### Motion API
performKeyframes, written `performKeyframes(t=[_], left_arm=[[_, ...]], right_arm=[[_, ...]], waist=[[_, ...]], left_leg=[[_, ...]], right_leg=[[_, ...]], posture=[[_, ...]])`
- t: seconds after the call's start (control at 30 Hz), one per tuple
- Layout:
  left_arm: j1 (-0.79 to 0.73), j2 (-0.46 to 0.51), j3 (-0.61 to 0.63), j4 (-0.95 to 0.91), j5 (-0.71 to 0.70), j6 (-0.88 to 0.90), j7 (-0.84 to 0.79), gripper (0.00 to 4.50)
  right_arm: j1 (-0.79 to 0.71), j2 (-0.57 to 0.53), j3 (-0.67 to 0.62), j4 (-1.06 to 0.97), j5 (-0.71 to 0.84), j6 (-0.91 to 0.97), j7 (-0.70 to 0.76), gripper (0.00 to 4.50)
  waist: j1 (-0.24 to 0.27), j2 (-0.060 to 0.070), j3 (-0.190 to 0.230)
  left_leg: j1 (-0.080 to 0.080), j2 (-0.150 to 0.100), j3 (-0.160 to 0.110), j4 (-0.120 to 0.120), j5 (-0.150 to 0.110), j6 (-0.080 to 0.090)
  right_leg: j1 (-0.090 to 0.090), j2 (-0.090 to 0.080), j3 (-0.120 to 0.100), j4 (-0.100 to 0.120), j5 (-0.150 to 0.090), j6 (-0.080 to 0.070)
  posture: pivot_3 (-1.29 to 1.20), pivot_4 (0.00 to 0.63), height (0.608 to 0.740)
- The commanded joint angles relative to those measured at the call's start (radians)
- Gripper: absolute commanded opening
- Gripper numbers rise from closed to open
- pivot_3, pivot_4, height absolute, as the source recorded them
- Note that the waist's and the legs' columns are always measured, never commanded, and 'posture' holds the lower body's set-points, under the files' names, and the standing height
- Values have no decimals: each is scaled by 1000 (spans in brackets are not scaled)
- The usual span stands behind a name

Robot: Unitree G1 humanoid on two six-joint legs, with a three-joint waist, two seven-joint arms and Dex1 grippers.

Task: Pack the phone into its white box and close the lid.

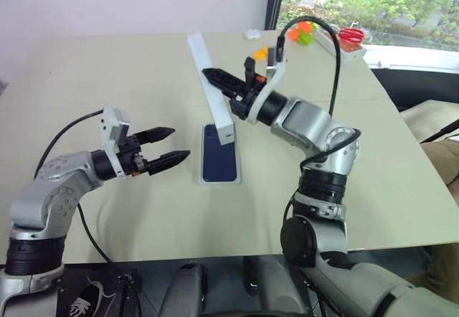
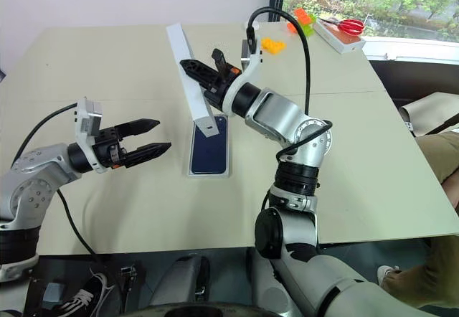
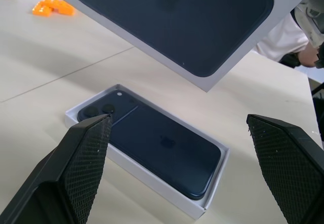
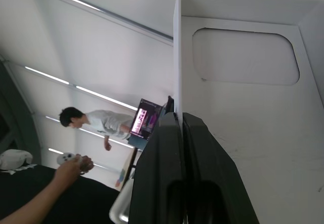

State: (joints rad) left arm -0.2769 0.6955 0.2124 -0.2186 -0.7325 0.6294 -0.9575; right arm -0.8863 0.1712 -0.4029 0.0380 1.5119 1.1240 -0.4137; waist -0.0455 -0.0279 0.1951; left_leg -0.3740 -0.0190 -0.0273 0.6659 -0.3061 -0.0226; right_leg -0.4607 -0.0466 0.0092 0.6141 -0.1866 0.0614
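Nearest the camera, the left gripper (image 1: 166,147) hovers with fingers spread wide and empty, over the beige table (image 1: 93,73) left of its middle. Right of it, mid-table, the phone (image 1: 219,153) lies in the white box (image 1: 201,181), long axis running front to back. Above, the right gripper (image 1: 217,80) pinches the lid (image 1: 212,89) edge-on, tilted. Orange blocks (image 1: 304,31) and red scissors (image 1: 351,34) sit by the window at the far right corner.
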Motion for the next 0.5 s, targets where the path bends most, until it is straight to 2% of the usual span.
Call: performKeyframes(t=[0.03, 0.23, 0.5], left_arm=[[0, -6, 10, -31, -11, -14, 3, 4500], [0, -8, 22, -33, -4, -32, 6, 4500], [-13, 16, 96, -29, -30, -37, 11, 4500]], right_arm=[[228, 174, 61, 21, 28, -73, 21, 40], [266, 131, 138, 69, 25, -131, 53, 40], [321, 87, 169, 113, 12, -169, 84, 40]], waist=[[-2, 0, 0], [0, 0, 0], [4, -2, -7]], left_leg=[[0, 0, 0, 0, 0, 0], [0, 0, 0, 0, 0, 0], [0, 0, 0, 0, 0, 0]], right_leg=[[0, 0, 0, 0, 0, 0], [0, 0, 0, 0, 0, 0], [0, 0, 0, 0, 0, 0]], posture=[[0, 150, 740], [0, 150, 740], [0, 150, 740]])
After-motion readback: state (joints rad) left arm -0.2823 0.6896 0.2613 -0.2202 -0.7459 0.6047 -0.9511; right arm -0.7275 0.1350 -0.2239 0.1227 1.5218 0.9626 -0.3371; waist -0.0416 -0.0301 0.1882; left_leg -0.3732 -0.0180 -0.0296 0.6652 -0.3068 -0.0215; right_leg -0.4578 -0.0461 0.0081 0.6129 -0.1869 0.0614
